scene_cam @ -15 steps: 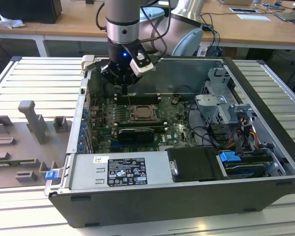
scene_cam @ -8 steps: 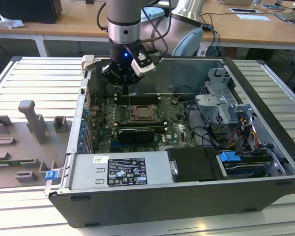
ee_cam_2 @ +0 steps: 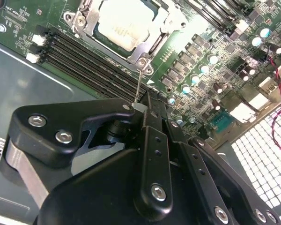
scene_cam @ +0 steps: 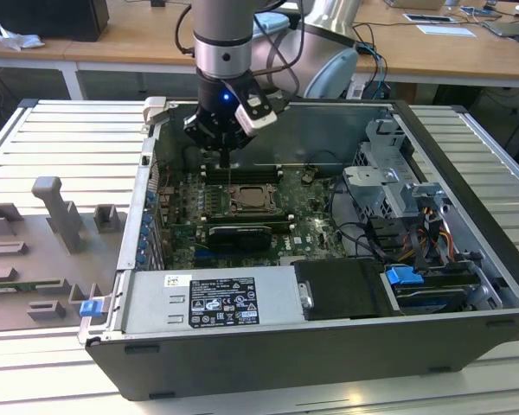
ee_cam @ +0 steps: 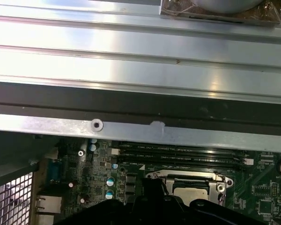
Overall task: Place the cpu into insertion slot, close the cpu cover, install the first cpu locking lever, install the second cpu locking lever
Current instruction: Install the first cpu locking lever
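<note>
Above the motherboard's rear edge, by the memory slots [ee_cam_2: 89,61], the gripper [scene_cam: 226,154] hangs with its fingers [ee_cam_2: 152,140] closed on a thin locking lever [ee_cam_2: 138,86]. Just beside it, the cpu [ee_cam_2: 124,23] lies in the insertion slot [scene_cam: 252,199], framed by the cpu cover [ee_cam_2: 152,44], inside the case wall [ee_cam: 131,129].

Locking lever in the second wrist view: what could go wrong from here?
1. The thin locking lever appears pinched only at the very tip of the end effector; it could slip out and spring back.
2. The memory slots lie right beside the socket, below the end effector; a low sweep might strike them.
3. The cpu cover lies over the cpu; if the lever misses its hook, the cover may stay unclamped.
</note>
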Action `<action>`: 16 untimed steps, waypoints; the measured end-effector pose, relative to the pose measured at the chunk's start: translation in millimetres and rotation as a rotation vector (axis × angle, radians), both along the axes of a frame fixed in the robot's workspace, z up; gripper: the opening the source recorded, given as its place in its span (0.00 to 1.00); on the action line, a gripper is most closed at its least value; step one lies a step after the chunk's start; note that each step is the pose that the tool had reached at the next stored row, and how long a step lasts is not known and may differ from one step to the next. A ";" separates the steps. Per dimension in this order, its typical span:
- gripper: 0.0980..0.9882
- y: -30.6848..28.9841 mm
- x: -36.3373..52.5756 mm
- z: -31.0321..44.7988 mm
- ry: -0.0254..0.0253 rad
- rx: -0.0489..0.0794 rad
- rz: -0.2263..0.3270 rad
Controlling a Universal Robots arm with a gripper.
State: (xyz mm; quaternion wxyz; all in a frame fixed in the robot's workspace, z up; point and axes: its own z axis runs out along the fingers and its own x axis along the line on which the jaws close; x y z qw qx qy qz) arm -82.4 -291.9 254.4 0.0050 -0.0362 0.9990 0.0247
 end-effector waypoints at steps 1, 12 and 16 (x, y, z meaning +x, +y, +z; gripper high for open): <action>0.01 0.0 4.0 -0.8 0.0000 0.000 0.000; 0.01 0.0 30.1 -7.5 -0.0001 0.024 0.000; 0.01 0.0 31.4 -11.8 -0.0042 0.024 0.001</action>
